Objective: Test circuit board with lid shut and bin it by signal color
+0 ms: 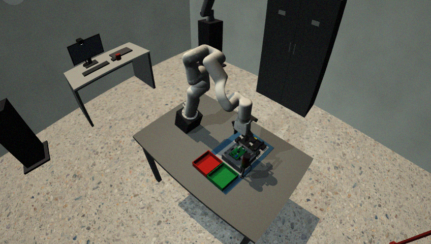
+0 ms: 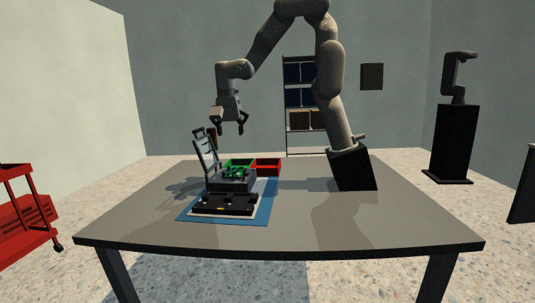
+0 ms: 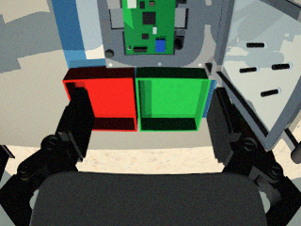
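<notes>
Pincer (image 2: 229,129) is hanging spread wide, gripping nothing. I am seeing the green rectangular circuit board (image 3: 149,19) lying seated in the grey box-shaped tester (image 2: 230,182), awaiting the raised clear-paned lid (image 2: 205,149).

Arm arches high from its base, elbow up, forearm descending to a vertical wrist. Gripper (image 2: 229,129) points straight down, hanging in the air. Fingers spread fully apart, nothing between them.
</notes>
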`<control>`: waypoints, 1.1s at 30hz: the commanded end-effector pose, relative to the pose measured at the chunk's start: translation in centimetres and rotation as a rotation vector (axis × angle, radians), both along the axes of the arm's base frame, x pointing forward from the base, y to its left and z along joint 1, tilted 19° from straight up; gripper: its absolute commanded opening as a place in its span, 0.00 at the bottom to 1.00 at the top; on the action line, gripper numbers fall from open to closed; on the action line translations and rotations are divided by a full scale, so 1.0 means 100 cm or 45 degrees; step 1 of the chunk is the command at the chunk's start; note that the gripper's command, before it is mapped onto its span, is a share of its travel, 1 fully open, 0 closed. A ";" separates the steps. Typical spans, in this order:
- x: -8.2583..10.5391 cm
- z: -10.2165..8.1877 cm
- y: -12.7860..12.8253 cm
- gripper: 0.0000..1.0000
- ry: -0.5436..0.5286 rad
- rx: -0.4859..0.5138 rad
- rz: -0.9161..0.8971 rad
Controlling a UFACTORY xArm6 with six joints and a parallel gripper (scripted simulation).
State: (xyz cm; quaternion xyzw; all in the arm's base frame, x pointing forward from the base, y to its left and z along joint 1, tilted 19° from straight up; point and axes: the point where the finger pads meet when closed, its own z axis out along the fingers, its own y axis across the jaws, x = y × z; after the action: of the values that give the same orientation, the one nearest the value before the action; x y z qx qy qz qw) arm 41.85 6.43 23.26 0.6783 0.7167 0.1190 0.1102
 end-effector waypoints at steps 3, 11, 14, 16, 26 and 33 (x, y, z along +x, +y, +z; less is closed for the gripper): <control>-0.019 0.054 -0.001 1.00 0.001 -0.001 0.000; -0.027 0.077 -0.002 1.00 0.001 -0.001 0.000; -0.028 0.080 -0.002 1.00 0.001 -0.001 0.000; -0.028 0.080 -0.002 1.00 0.001 -0.001 0.000; -0.028 0.080 -0.002 0.51 0.001 -0.001 0.000; -0.021 0.083 -0.002 0.51 0.001 -0.001 0.000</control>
State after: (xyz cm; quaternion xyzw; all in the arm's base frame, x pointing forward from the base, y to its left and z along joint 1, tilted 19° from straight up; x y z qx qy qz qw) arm 39.12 6.23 31.13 0.6786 0.7170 0.1168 0.1087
